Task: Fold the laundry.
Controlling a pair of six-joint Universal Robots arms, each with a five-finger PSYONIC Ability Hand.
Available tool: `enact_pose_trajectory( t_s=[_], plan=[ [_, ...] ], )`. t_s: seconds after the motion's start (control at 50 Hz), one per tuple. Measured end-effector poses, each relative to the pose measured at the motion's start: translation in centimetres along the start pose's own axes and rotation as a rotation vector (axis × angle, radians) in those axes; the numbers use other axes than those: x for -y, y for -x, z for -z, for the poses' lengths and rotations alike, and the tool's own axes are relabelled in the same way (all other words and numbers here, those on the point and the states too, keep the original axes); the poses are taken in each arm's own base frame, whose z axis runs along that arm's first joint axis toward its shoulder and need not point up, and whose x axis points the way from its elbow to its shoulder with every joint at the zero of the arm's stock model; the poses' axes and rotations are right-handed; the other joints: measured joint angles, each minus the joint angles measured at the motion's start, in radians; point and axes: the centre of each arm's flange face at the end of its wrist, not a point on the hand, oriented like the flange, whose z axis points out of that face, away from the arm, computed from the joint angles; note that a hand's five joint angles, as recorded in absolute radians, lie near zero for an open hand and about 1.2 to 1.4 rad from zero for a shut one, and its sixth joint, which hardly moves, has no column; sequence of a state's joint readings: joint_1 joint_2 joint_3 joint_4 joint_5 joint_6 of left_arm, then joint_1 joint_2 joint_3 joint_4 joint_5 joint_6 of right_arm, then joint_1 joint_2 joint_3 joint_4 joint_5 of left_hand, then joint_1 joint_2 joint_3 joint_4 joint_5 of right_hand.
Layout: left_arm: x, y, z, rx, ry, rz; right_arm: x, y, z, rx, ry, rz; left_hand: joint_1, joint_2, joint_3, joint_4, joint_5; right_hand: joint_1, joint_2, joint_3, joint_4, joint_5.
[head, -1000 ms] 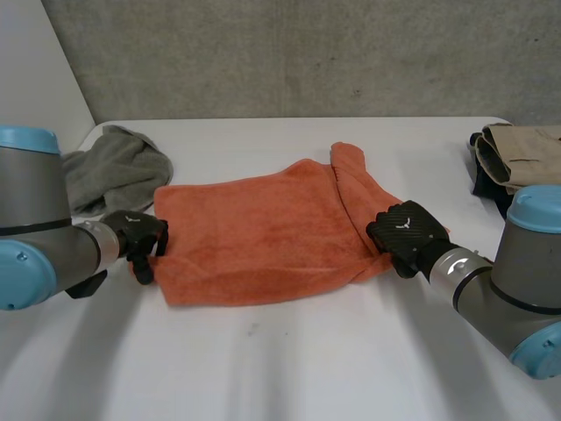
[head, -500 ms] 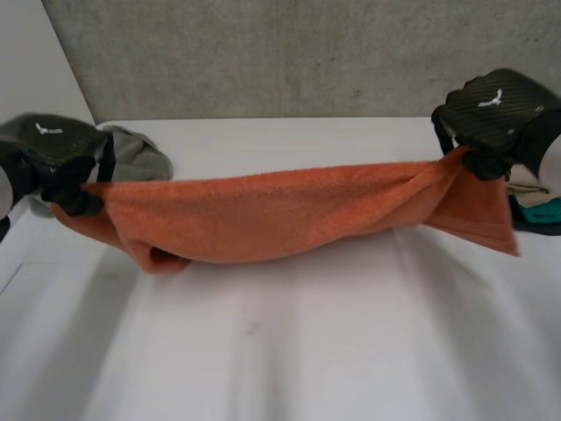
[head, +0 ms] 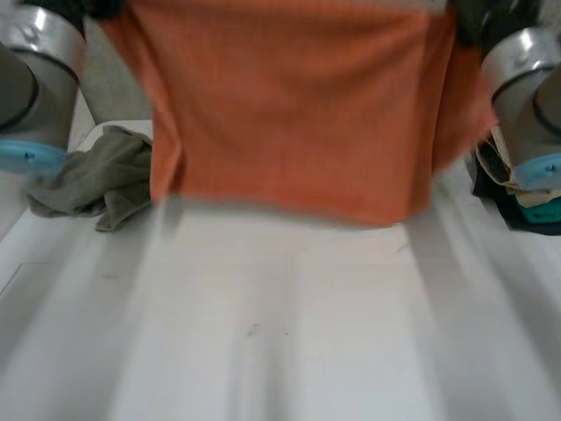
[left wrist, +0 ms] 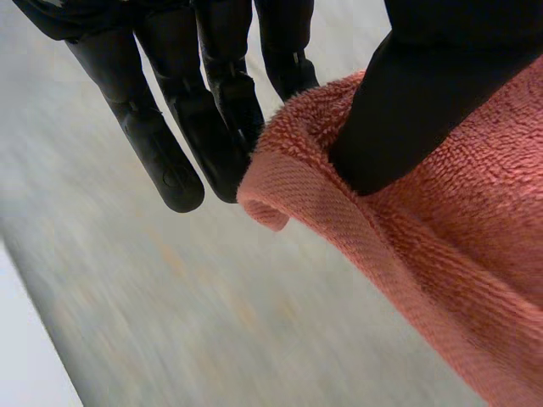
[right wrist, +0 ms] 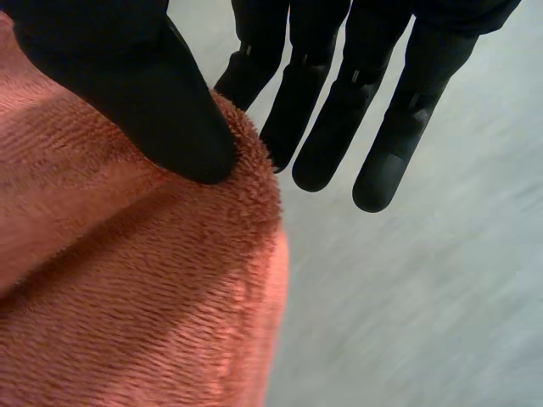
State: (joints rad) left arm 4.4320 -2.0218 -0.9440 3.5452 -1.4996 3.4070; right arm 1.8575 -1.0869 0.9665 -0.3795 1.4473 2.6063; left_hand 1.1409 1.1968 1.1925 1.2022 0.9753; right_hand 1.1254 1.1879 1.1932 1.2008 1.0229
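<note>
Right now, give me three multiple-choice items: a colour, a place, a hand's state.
1. The held-up towel is: A) blue B) orange C) white.
2. The grey cloth lies: A) on the table by the left arm B) on the towel C) on the floor.
3. The left hand is: A) open B) curled, empty C) pinching the towel.
B: orange in every view. A: it lies beside that arm. C: the thumb presses the towel's edge against the fingers.
</note>
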Motion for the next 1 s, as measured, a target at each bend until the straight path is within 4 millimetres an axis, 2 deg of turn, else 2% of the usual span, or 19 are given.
enact_pose_trajectory(
  t_s=[0.04,0.08,0.16,0.26,0.34,0.42,0.44,0.5,0.52,0.6,0.64,0.76,0.82,0.92,1.0],
  plan=[
    [1.0,0.3,-0.2,0.016,-0.045,0.028,1.2,-0.8,-0.4,-0.030,-0.089,-0.021,0.000,0.000,0.000,0.000,0.008,0.000,0.000,0.000,0.000,0.000],
    [1.5,0.5,0.5,0.019,-0.042,0.062,1.8,-0.9,-0.1,-0.007,-0.144,-0.038,0.000,0.000,0.000,0.000,0.015,0.000,0.000,0.000,0.000,0.000],
    [0.7,0.1,2.3,0.002,0.036,0.083,1.0,0.1,1.1,0.076,-0.114,-0.049,0.000,0.001,0.000,0.000,0.015,0.000,0.000,0.000,0.000,0.000],
    [-3.5,-1.6,7.5,-0.061,0.257,0.092,-3.2,3.1,5.3,0.265,0.092,-0.050,0.000,0.001,0.000,0.000,0.015,0.000,0.000,0.000,0.000,0.000],
    [-7.7,-3.4,12.6,-0.127,0.431,0.094,-7.7,6.2,9.9,0.427,0.288,-0.047,0.000,0.002,0.001,0.000,0.015,0.000,0.000,0.000,0.000,0.001],
    [-10.0,-4.3,15.7,-0.162,0.527,0.086,-10.5,8.2,13.2,0.526,0.420,-0.057,0.000,0.002,0.002,0.000,0.015,-0.006,-0.007,-0.002,-0.002,-0.001],
    [-10.3,-4.4,16.1,-0.167,0.539,0.084,-10.7,8.3,13.5,0.534,0.431,-0.059,0.000,0.002,0.002,0.000,0.015,-0.027,-0.037,-0.039,-0.041,-0.027],
    [-11.2,-4.6,17.7,-0.179,0.586,0.075,-12.4,9.1,15.4,0.578,0.529,-0.095,0.000,0.002,0.002,0.000,0.015,-0.498,-0.554,-0.548,-0.554,-0.564],
    [-11.2,-4.6,17.9,-0.179,0.592,0.074,-12.6,9.1,15.6,0.577,0.547,-0.111,0.000,0.002,0.002,0.000,0.015,-0.559,-0.618,-0.613,-0.618,-0.632],
    [-10.7,-4.0,17.9,-0.167,0.583,0.072,-13.0,8.0,15.5,0.528,0.608,-0.204,0.000,0.002,0.002,0.000,0.015,-0.684,-0.761,-0.760,-0.777,-0.795],
    [-10.0,-3.7,17.6,-0.159,0.567,0.076,-13.0,6.6,15.0,0.466,0.645,-0.294,0.000,0.002,0.002,0.000,0.015,-0.800,-0.863,-0.873,-0.890,-0.901],
    [-7.5,-3.1,16.6,-0.149,0.521,0.109,-13.2,3.6,14.7,0.339,0.751,-0.520,0.000,0.002,0.002,0.000,0.015,-0.819,-0.923,-0.933,-0.934,-0.957],
    [-6.4,-2.9,16.2,-0.151,0.506,0.128,-13.5,2.9,15.1,0.312,0.802,-0.589,0.000,0.002,0.002,0.000,0.015,-0.819,-0.923,-0.933,-0.934,-0.958],
    [-4.1,-2.7,15.5,-0.162,0.482,0.165,-13.8,2.7,16.2,0.314,0.875,-0.640,0.000,0.002,0.002,0.000,0.015,-0.879,-0.964,-0.973,-0.976,-0.972],
    [-1.5,-2.8,14.8,-0.182,0.454,0.191,-13.3,3.9,17.5,0.340,0.908,-0.658,0.000,0.002,0.002,0.000,0.015,-0.879,-0.973,-0.981,-0.988,-0.972]
  ],
)
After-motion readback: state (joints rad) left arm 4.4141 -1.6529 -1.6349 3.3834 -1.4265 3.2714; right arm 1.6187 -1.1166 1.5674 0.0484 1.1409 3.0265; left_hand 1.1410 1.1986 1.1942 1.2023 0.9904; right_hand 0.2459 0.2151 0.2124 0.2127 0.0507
